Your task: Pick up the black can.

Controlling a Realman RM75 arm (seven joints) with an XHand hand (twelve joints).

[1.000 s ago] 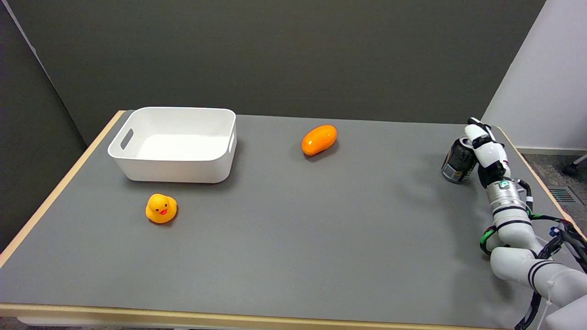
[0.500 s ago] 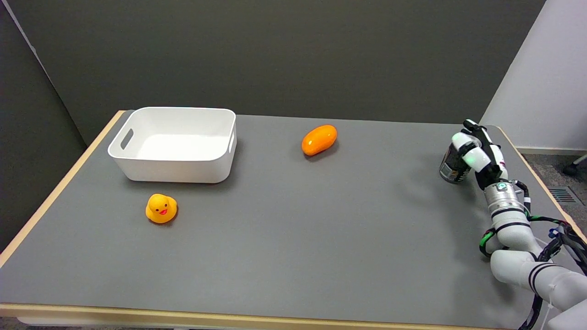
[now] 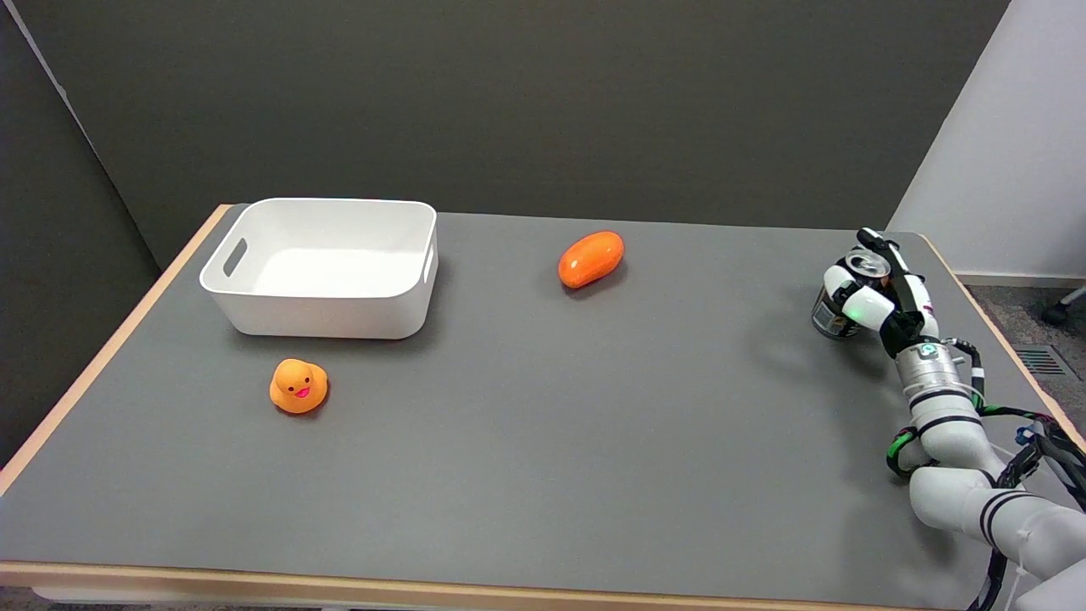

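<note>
The black can (image 3: 830, 316) stands at the table's far right, its silver top showing. My right hand (image 3: 874, 293) is open around it from the right, one finger across its front and the other at its far side. Much of the can's body is hidden behind the fingers. Its lower edge sits at the grey tabletop; whether it is lifted off the surface I cannot tell.
A white bin (image 3: 324, 265) stands at the back left, with a yellow rubber duck (image 3: 298, 386) in front of it. An orange oval object (image 3: 590, 258) lies at the back middle. The table's right edge (image 3: 993, 327) runs just beyond my forearm.
My fingers have moved, still open, around the can, from lying beside it to reaching across its front. The hand and can shifted slightly left, and the can now shows its top.
</note>
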